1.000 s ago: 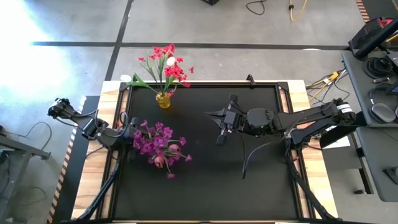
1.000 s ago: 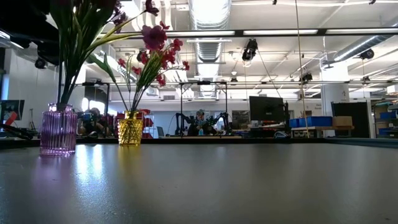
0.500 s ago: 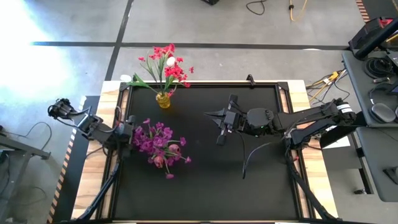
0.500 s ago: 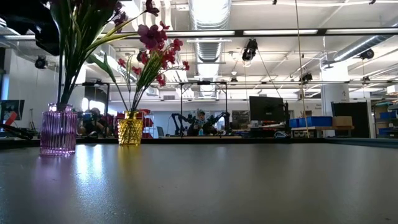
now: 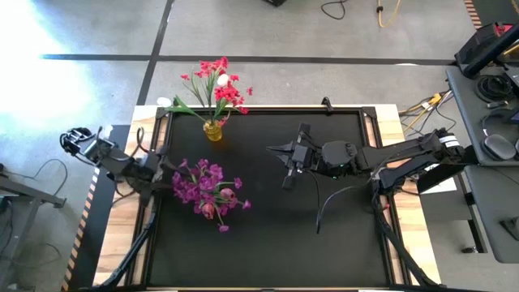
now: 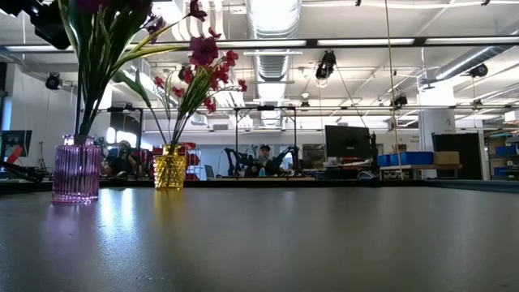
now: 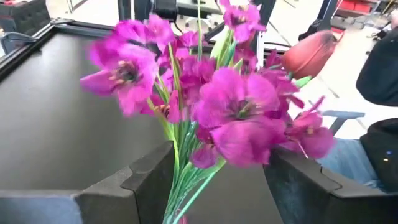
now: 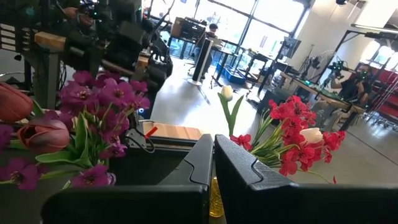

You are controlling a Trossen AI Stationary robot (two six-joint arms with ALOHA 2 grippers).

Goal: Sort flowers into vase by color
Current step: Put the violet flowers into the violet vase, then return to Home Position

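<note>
Purple-magenta flowers (image 5: 203, 183) stand in a purple glass vase (image 6: 75, 169) at the mat's left, with pink tulip buds (image 5: 211, 209) among them. Red blooms (image 5: 220, 88) and two white buds (image 5: 222, 80) stand in a yellow vase (image 6: 169, 167) near the far edge. My left gripper (image 5: 165, 170) is open, just left of the purple bunch; in its wrist view the stems (image 7: 181, 180) show between the spread fingers without touching them. My right gripper (image 5: 285, 159) hovers shut over the middle of the mat, right of both vases.
The black mat (image 5: 268, 243) has free room toward its near and right sides. A dark cable (image 5: 331, 203) hangs below the right arm. Wooden table rims (image 5: 409, 227) flank the mat. A seated person (image 7: 379, 93) shows beyond the table in the left wrist view.
My left gripper has drawn back from the purple bunch toward the table's left edge, staying open. In the low view it has moved up and out toward the upper left corner. The flowers and the right arm have kept still.
</note>
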